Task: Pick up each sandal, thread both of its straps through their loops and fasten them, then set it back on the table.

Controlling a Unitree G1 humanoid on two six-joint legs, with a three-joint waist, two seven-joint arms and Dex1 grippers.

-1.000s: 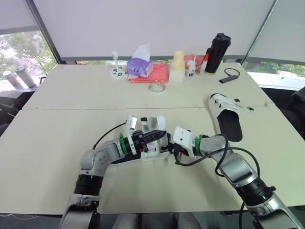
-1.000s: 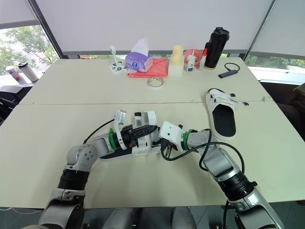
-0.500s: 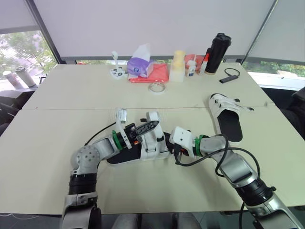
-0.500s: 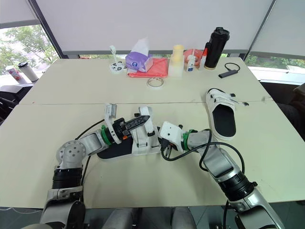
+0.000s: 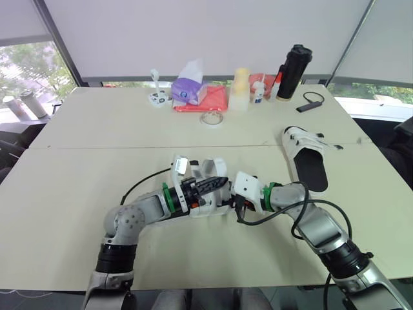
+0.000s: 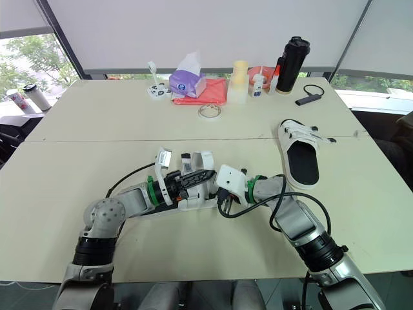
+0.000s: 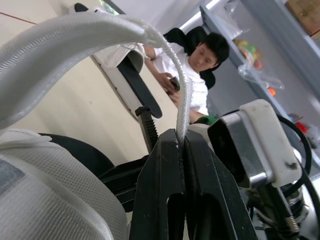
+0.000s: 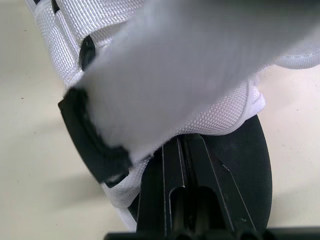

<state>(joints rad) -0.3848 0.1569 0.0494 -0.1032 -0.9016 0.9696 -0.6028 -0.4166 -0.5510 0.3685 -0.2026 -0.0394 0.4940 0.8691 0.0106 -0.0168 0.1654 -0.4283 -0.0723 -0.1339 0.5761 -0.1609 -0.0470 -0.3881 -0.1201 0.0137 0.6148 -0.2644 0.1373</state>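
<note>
**Left gripper** (image 7: 181,141): fingers closed on the thin edge of a white strap (image 7: 100,27), which arches up and away from the tips.

**Right gripper** (image 8: 179,146): fingers pressed together on the white mesh upper of the near sandal (image 6: 192,199), just above its black sole.

**Position:** the sandal sits between the two grippers, low over the table (image 5: 71,181). Contact with the table cannot be told. The second sandal (image 5: 308,160) lies well beyond the right gripper.

**Risks, as judged:**
1. The left hold is at the tips only, so a pull along the strap could slip it free.
2. The webbing is limp, so its end may fold or twist and miss the loop.
3. The right bite looks shallow, so a counter-pull could rotate the sandal out.
4. The grippers work close together, so the wrist housings or cable could foul.
</note>
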